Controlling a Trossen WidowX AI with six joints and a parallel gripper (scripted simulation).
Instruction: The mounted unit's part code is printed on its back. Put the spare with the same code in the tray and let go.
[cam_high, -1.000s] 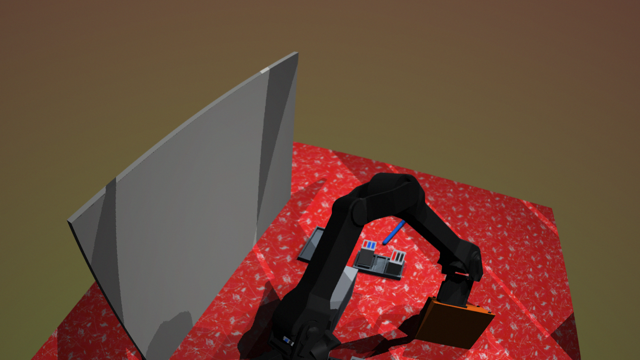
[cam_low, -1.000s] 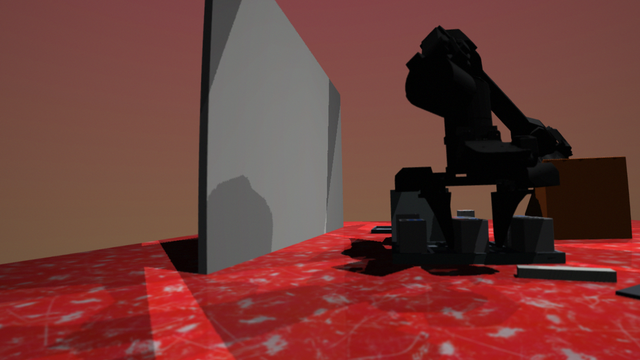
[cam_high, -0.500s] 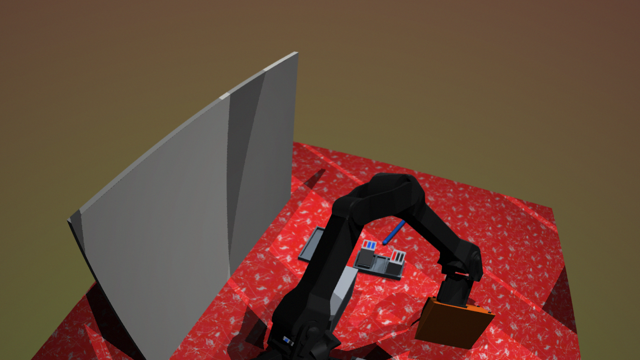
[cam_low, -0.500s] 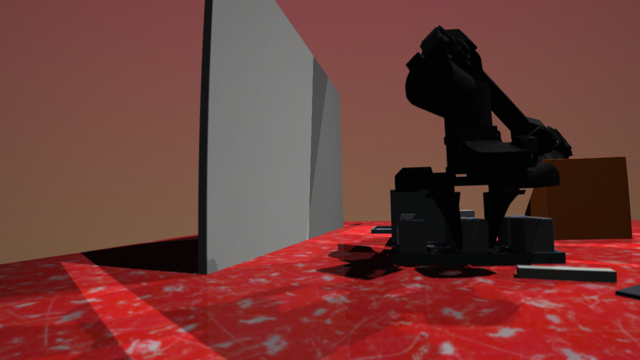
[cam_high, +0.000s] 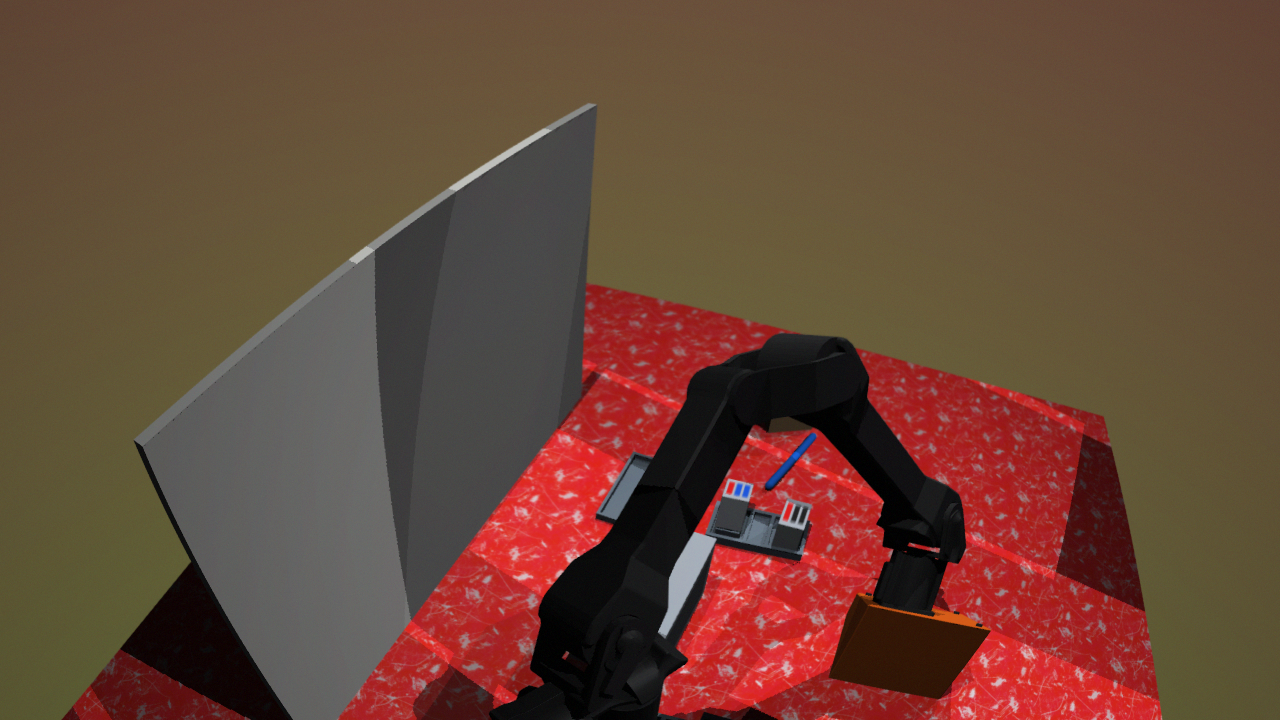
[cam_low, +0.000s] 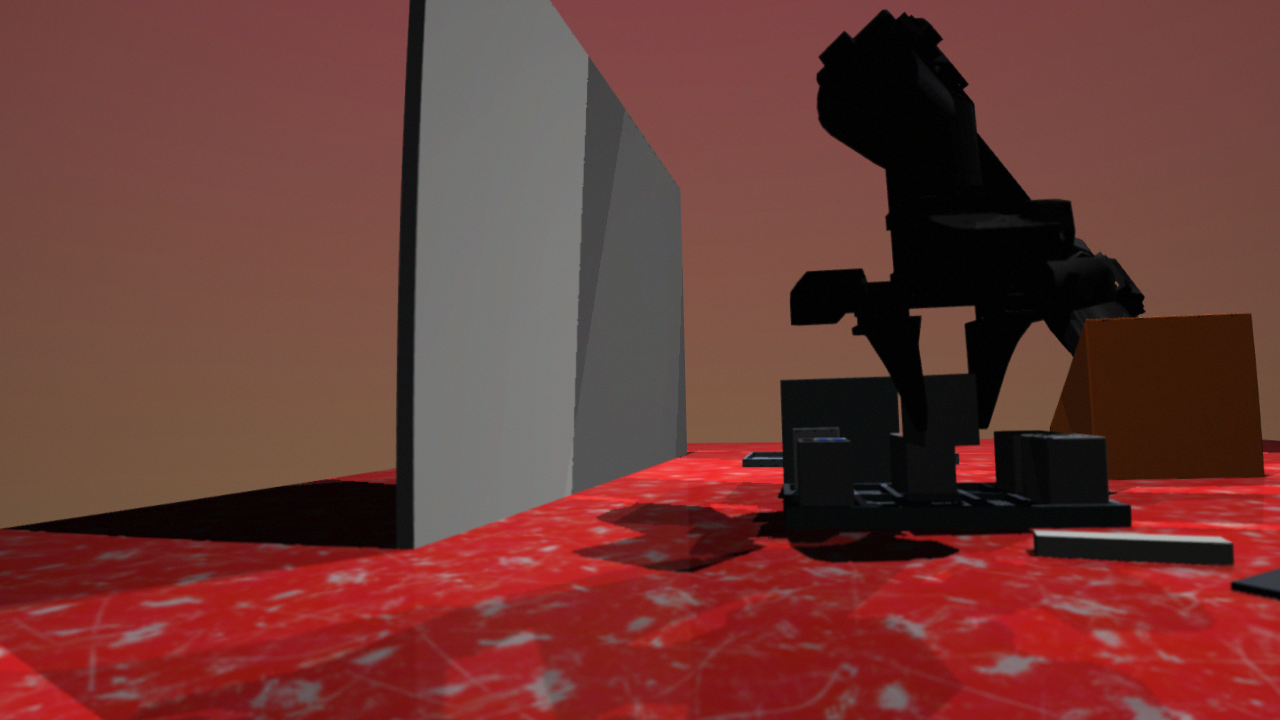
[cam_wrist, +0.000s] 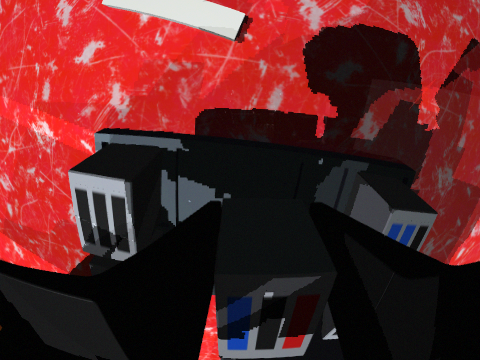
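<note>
Spare (cam_wrist: 270, 314) clamped in jaws, blue-black-red code visible only from wrist

1. The arm (cam_high: 716, 420) rises from its base, bends at a high elbow and descends steeply to the wrist.
2. The end effector (cam_low: 939, 420) points downward.
3. Its two dark fingers are closed on the spare (cam_wrist: 270, 323) marked blue, black and red.

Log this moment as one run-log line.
phase: grasp | gripper: shut on middle spare | code: blue-black-red | rack: several spares left | tray: not reached
</note>
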